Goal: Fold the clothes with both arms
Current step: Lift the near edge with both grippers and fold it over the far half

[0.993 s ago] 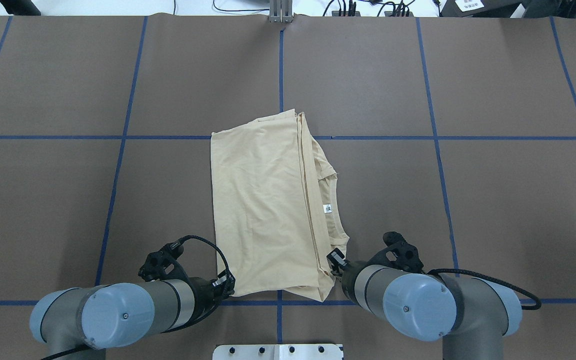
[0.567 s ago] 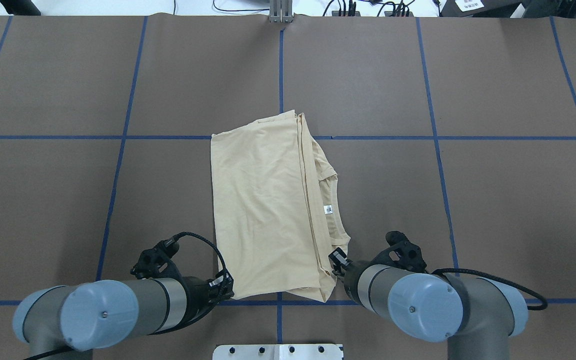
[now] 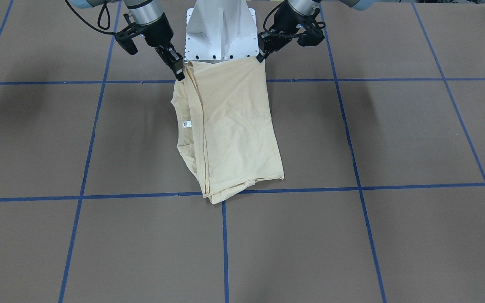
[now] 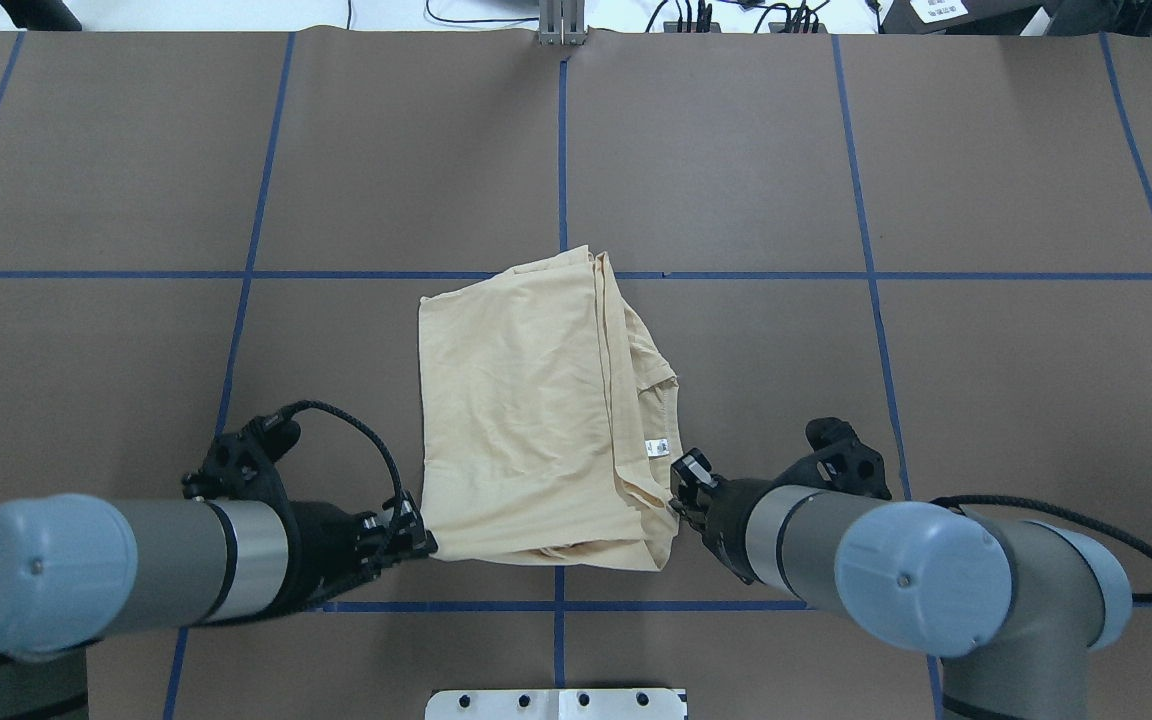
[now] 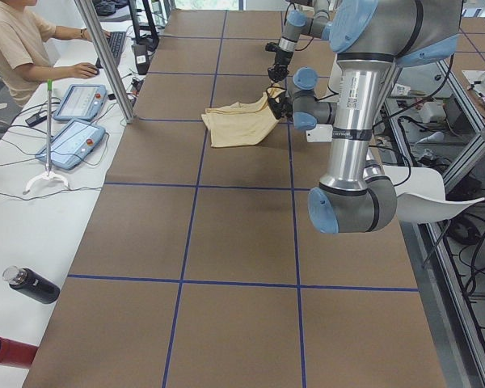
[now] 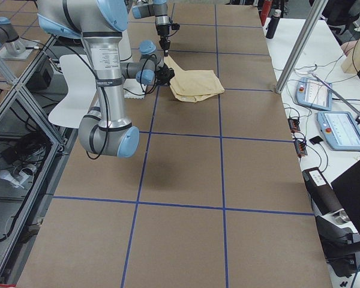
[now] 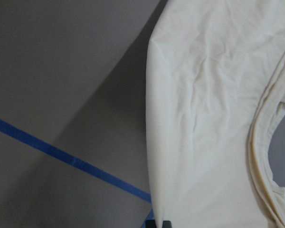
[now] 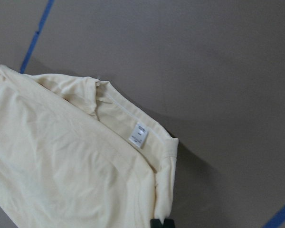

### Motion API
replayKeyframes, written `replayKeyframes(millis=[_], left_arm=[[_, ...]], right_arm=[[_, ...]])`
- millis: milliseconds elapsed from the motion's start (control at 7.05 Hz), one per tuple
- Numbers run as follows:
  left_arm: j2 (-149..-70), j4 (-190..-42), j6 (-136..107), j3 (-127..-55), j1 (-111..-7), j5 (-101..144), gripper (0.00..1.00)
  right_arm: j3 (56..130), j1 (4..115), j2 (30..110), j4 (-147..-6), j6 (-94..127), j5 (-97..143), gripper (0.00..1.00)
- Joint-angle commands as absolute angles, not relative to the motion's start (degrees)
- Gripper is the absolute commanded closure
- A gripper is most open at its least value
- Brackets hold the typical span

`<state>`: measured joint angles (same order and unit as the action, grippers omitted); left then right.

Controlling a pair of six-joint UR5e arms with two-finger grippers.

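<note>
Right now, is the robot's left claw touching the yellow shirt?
Touching. The front-facing view shows the left claw pinching a corner of the shirt, with the cloth running straight into its tips and no gap.

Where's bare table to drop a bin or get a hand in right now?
Free: the whole far row of the brown papered table beyond the cross blue tape line, and the squares flanking the pale cream-yellow folded T-shirt. Crowded: the near edge, where the left tool and right tool grip the shirt's corners by the white pedestal base.
</note>
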<state>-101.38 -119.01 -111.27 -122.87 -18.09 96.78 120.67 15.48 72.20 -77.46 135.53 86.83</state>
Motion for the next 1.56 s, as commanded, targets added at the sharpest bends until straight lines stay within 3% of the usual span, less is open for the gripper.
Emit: replayKeyframes(millis=[0,567,709,993,1134,1276,1418], left_arm=[[-106.22,-119.00,-101.37,-115.28,-31.59,105.00,1.00],[-117.57,-120.23,-95.99,-96.64,-37.96,104.85,1.00],[-118.73,-124.32,-95.89,-92.50,-38.14,104.68,1.00],[-119.09,-131.02,-95.80,-86.16,-39.54,104.41,1.00],[-119.35,-131.04,-93.54,-85.09,-40.77,104.41,0.36],[-119.62,-131.04,-90.73,-84.64,-42.35,104.50,0.23],[-120.05,-131.04,-90.70,-84.64,-43.67,104.59,0.14]], right_arm=[[109.92,27.72,57.62,-87.25,129.95,96.47,1.00],[81.28,33.48,43.61,-81.18,117.71,97.38,1.00],[76.60,34.18,43.59,-75.21,117.16,98.77,1.00],[74.89,35.85,42.81,-74.62,114.09,100.71,1.00],[70.97,37.95,39.93,-73.92,113.65,102.03,0.21],[66.58,41.19,35.03,-73.22,111.21,103.26,0.00],[66.62,46.96,34.28,-73.04,109.27,111.28,0.00]])
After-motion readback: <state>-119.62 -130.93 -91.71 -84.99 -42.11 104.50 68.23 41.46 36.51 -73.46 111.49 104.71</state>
